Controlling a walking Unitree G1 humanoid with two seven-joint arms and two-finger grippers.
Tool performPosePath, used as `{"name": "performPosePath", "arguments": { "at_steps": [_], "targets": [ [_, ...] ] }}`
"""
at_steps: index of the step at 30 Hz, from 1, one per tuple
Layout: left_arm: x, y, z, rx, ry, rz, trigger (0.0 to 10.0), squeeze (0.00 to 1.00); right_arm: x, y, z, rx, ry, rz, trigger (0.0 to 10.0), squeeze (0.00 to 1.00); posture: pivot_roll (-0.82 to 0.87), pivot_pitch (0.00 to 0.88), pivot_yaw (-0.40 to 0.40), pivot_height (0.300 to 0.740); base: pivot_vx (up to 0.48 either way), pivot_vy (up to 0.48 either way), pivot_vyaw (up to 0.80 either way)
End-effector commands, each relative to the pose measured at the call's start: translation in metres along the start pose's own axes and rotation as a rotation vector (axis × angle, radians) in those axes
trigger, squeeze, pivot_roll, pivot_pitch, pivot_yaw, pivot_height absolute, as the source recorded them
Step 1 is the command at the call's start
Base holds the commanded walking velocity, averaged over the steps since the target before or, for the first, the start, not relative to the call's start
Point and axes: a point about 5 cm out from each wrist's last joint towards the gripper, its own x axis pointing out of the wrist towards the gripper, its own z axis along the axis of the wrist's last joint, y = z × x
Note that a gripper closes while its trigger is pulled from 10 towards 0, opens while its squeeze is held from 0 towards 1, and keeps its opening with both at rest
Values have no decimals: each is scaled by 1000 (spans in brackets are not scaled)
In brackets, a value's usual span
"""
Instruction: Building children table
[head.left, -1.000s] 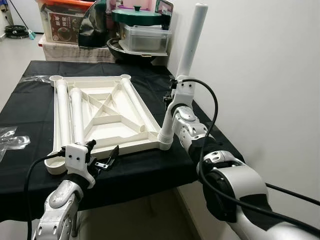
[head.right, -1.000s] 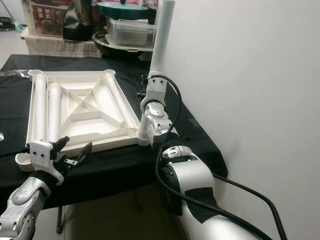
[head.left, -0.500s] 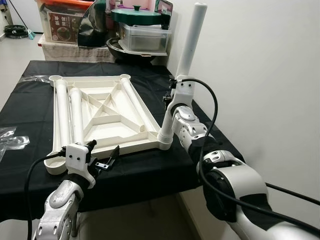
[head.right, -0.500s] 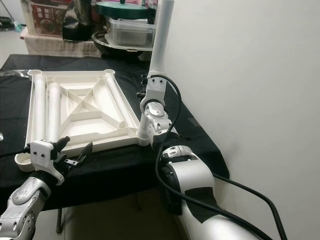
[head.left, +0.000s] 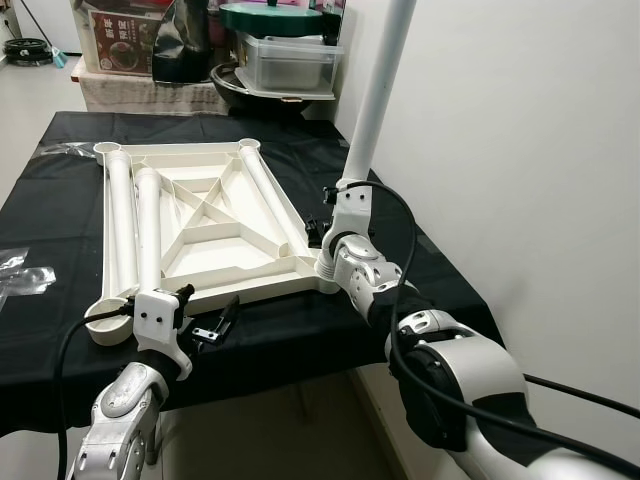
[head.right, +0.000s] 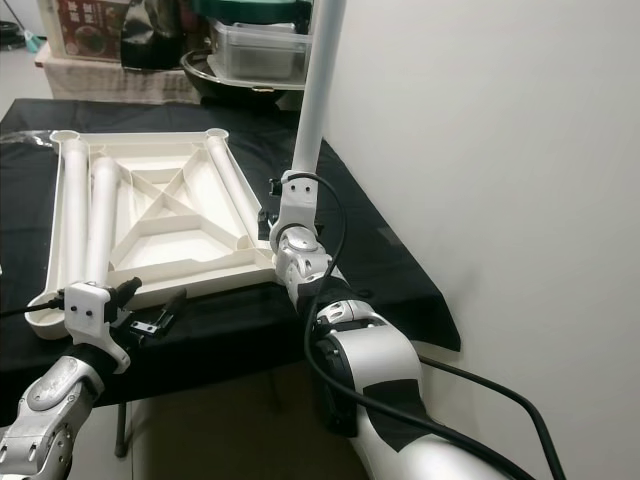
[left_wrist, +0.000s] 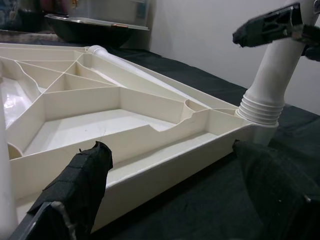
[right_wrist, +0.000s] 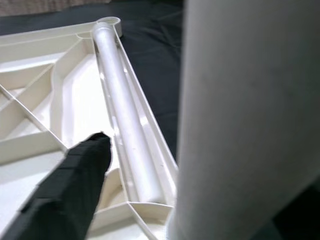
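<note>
A cream table top (head.left: 250, 290) lies upside down on the black-clothed table (head.left: 60, 340). One white leg (head.left: 375, 90) stands in its near right corner socket (left_wrist: 260, 112), leaning slightly right. My right gripper (head.left: 322, 222) is open around this leg low down, just above the socket; in the right wrist view the leg (right_wrist: 245, 120) is close against the camera beside one black finger (right_wrist: 65, 190). Two more legs (head.left: 135, 230) lie along the top's left side and one (head.left: 270, 200) along its right. My left gripper (head.left: 208, 306) hovers open at the top's near edge, holding nothing.
The white wall (head.left: 520, 150) runs close along the table's right side. Boxes, a plastic tub (head.left: 290, 62) and a dark pot crowd the back behind the table. A clear plastic bag (head.left: 20, 270) lies at the left. The table's front edge (head.left: 290, 355) is just under my left gripper.
The whole view has shifted a little. My right gripper now sits lower on the standing leg, closer to the socket. The left gripper stays open in the same place.
</note>
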Motion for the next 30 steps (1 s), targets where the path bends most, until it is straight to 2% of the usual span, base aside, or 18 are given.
{"name": "performPosePath", "arguments": {
  "at_steps": [1, 7, 13, 20, 30],
  "targets": [
    [2, -3, -2, 10, 9, -14, 10000, 0, 0, 5, 11, 11, -44, 28, 10000, 1000, 123, 0, -182, 740, 0, 0, 0],
    [2, -3, -3, 9, 14, -22, 10000, 0, 0, 2, 28, 28, -103, 46, 10000, 1000, 105, 0, -166, 740, 0, 0, 0],
    [3, -3, -3, 9, 15, -25, 10000, 0, 1, -5, 31, 22, -113, 35, 10000, 1000, 103, 0, -164, 740, 0, 0, 0],
    [4, -3, -3, 12, 20, -33, 10000, 0, 2, -39, 34, 9, -133, -10, 10000, 1000, 92, 0, -152, 740, 0, 0, 0],
    [5, -5, -4, 14, 24, -46, 10000, 0, 2, -49, 34, 19, -151, -12, 10000, 1000, 78, 0, -137, 740, 0, 0, 0]
  ]
}}
